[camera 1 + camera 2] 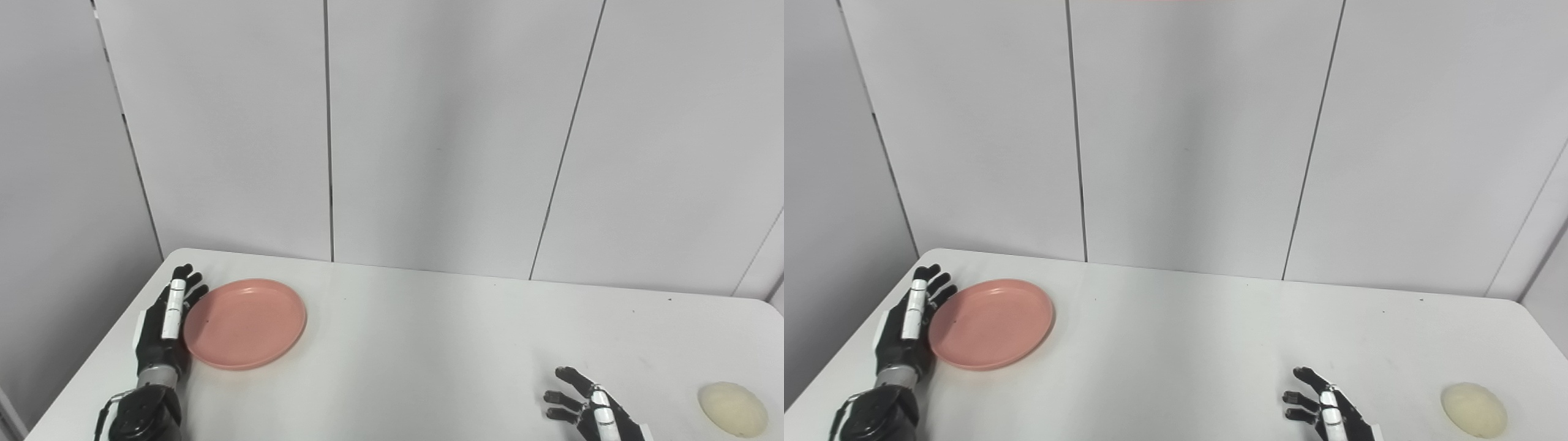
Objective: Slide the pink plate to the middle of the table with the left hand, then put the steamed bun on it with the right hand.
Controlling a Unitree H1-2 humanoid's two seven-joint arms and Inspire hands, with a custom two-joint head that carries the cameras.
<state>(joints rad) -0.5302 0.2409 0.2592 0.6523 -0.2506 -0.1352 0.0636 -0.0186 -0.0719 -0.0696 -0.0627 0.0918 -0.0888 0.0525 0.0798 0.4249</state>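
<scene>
Pink and smooth, the plate (245, 323) sits flat on the white counter (429, 343), far over toward my left side and well short of the middle. My left hand (168, 318) lies alongside its left rim, fingers (177, 294) stretched out straight and side by side, holding nothing; whether they already touch the rim I cannot tell, but they are right against it. The plate looks stiff, light and shallow, likely plastic, and on this slick top I judge it will glide easily, so a flat push low on the rim should do, kept gentle so it does not spin or run on. The steamed bun (733, 409) rests at the near right, pale and domed, well apart from the plate. It looks soft, so I should cup it from the sides without squeezing. My right hand (591, 407) waits near it, fingers spread apart and empty.
</scene>
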